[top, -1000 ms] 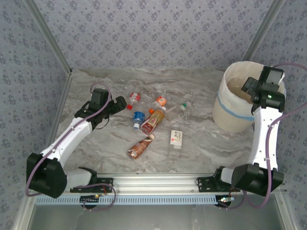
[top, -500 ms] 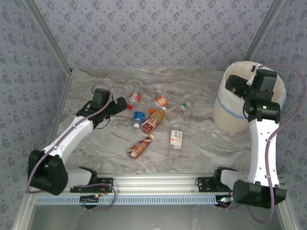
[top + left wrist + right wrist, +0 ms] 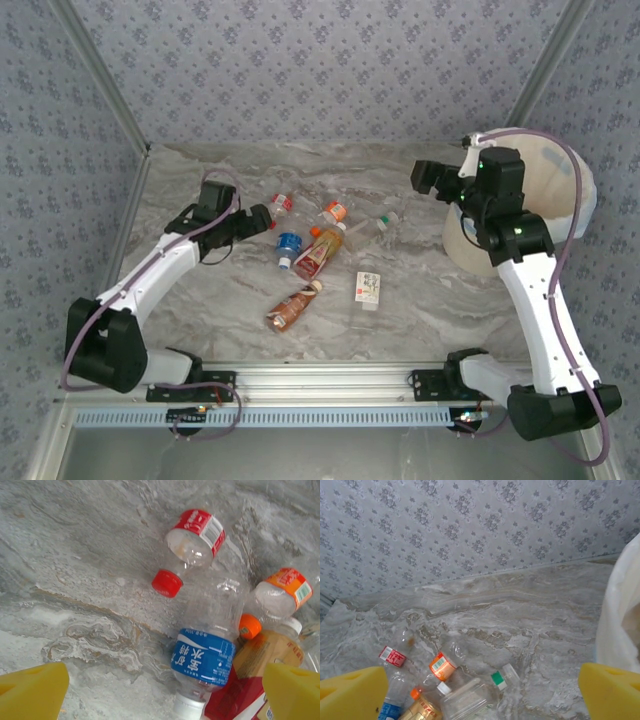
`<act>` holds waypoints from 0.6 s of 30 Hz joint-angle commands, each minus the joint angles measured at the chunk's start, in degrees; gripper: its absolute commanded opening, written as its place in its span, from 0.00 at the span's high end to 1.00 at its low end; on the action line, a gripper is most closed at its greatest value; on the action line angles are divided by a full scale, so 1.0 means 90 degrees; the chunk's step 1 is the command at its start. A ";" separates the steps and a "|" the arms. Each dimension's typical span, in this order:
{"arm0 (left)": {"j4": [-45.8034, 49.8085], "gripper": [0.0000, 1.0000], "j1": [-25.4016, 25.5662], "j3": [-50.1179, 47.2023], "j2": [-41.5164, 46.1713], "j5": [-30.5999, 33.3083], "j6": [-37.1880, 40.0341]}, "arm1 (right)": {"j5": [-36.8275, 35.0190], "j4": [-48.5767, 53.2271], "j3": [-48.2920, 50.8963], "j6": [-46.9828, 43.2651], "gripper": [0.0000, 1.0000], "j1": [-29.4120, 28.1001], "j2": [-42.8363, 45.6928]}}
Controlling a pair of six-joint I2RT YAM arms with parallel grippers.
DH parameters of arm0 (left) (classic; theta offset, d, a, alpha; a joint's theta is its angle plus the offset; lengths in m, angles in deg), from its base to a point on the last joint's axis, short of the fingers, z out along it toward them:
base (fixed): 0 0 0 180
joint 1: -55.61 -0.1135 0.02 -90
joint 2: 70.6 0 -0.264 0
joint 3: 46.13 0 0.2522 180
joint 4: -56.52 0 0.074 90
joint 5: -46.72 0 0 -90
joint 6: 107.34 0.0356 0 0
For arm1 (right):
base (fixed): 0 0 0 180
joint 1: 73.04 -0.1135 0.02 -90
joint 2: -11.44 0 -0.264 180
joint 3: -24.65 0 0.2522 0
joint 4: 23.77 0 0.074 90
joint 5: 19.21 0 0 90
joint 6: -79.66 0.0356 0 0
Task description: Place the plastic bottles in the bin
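Right claw [image 3: 425,178] swung left off the cream bin [image 3: 582,195]; it and left claw [image 3: 262,215] gape, released. Close up, blue-label bottle [image 3: 204,656] shows writing.

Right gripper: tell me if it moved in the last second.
Yes. The right gripper swung left, from above the bin to over the table.

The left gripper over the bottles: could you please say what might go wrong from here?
1. The left gripper hangs open over the blue-label bottle, packed against the orange-capped bottle and a brown bottle; closing may catch those neighbours.
2. The bottles are round and lie on their sides, so one could roll away or slip out.
3. The right gripper is open close beside the bin; swinging toward it could snag the bag.
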 commanded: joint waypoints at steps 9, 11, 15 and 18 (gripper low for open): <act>0.0617 0.00 0.0196 0.0625 -0.1075 -0.0150 0.0828 | -0.1008 -0.0271 0.0395 0.0596 0.00 -0.0391 0.0177; 0.0423 0.01 0.0196 0.0697 -0.1248 -0.0136 0.0780 | -0.1008 -0.0251 0.0422 0.0638 0.00 -0.0388 0.0194; 0.0054 0.06 0.0179 0.1194 -0.1831 -0.0025 0.1206 | -0.1082 -0.0258 0.0485 0.0704 0.00 -0.0393 0.0278; 0.0037 0.19 0.0113 0.1709 -0.2545 0.0233 0.1533 | -0.1109 -0.0203 0.0485 0.0710 0.00 -0.0400 0.0340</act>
